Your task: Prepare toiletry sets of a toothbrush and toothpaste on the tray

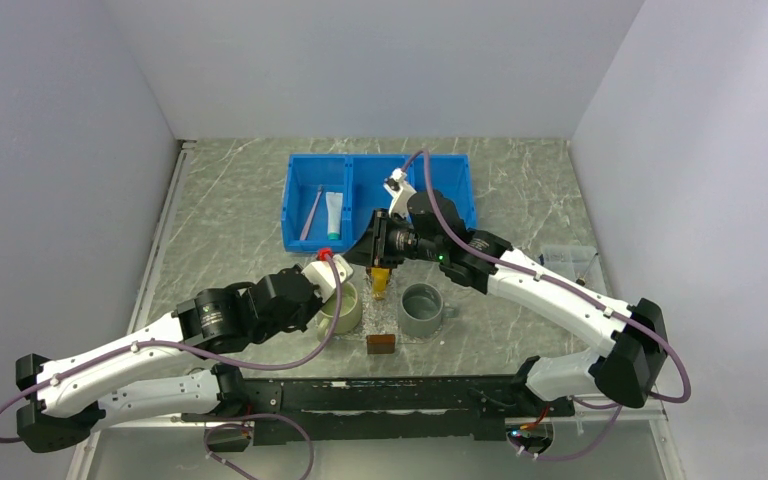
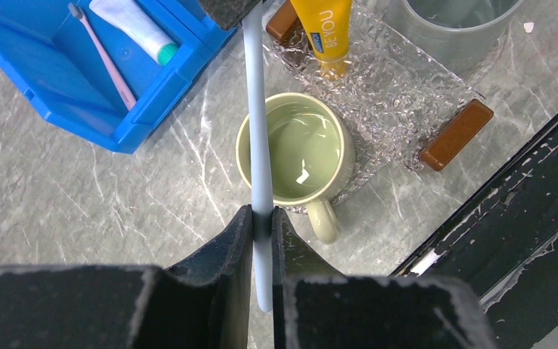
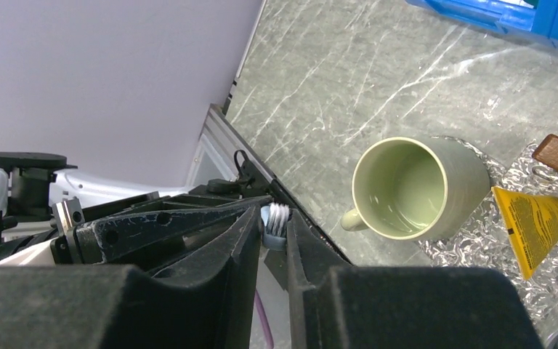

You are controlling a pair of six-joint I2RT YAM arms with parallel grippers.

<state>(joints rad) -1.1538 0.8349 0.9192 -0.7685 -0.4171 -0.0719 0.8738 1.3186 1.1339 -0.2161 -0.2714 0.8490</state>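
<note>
reading "beyou" on the toothpaste (image 2: 322, 29) on the tray (image 2: 399, 94); left gripper (image 2: 261, 225) pinches the pale toothbrush (image 2: 258, 131), right gripper (image 3: 276, 233) its head, over the mug (image 2: 334, 156).

The toothbrush (image 2: 259, 131) is pale blue, the toothpaste (image 2: 323, 29) yellow-orange (blue lettering), the tray (image 2: 399, 94) clear and glittery.
</note>
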